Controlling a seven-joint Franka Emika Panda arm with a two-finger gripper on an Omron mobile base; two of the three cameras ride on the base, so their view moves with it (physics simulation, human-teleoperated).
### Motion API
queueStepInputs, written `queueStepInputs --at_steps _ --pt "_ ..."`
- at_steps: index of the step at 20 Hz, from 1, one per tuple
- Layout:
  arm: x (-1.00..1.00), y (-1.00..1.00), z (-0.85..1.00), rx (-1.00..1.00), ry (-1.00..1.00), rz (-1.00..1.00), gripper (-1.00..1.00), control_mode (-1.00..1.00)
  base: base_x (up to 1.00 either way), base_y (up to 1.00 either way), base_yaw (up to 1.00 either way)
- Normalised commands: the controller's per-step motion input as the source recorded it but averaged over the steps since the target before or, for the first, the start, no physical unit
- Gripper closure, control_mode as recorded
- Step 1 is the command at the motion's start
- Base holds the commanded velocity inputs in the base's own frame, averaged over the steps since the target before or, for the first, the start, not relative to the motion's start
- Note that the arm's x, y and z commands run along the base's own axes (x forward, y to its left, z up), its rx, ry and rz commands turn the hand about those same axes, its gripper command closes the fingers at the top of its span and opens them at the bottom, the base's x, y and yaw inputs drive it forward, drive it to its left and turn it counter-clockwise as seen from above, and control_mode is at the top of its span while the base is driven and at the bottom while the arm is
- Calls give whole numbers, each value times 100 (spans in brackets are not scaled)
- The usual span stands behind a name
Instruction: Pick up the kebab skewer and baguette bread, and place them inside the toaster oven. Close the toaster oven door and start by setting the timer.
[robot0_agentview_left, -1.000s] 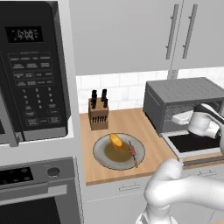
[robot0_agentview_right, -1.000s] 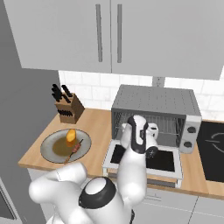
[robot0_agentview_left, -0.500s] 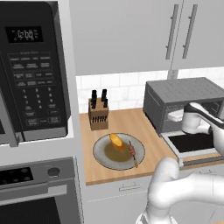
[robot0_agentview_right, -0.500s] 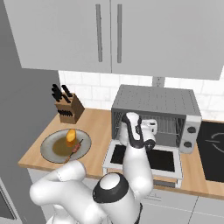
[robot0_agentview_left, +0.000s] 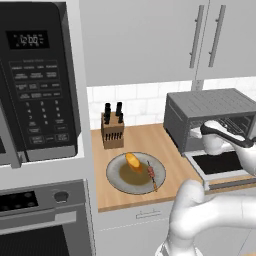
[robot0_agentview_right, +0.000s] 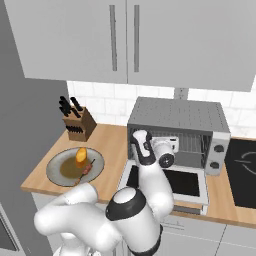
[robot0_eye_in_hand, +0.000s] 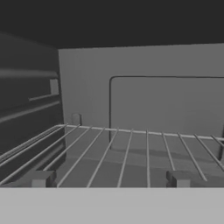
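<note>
Nearest, the door (robot0_agentview_right: 172, 182) lies flat open. On the plate (robot0_agentview_left: 117, 176) at the desk's front sit skewer (robot0_agentview_left: 151, 173) and bread (robot0_agentview_left: 133, 161) — untouched. Further back, the hand is in the oven (robot0_agentview_right: 175, 116) mouth, fingers (robot0_eye_in_hand: 39, 178) apart — empty.

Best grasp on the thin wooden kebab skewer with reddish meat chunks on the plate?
Grip the thin wooden kebab skewer at its meat-covered middle, coming straight down from above with the fingers closing across its length. It lies flat on the round grey plate, apart from the stubby golden baguette piece, so a side approach would likely hit the plate. The bare stick ends look too thin.
</note>
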Motion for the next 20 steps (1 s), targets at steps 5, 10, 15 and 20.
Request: queueStepInputs --at_steps 5,10,15,20 --pt "-40 -10 -79 -3 8 0 -100 -100 0 0 0" --pt "-90 -14 -86 -2 9 0 -100 -100 0 0 0" --pt "-99 -6 -82 -3 13 -2 -100 -100 0 0 0" --pt "-96 -5 -72 -3 18 -3 -100 -100 0 0 0"
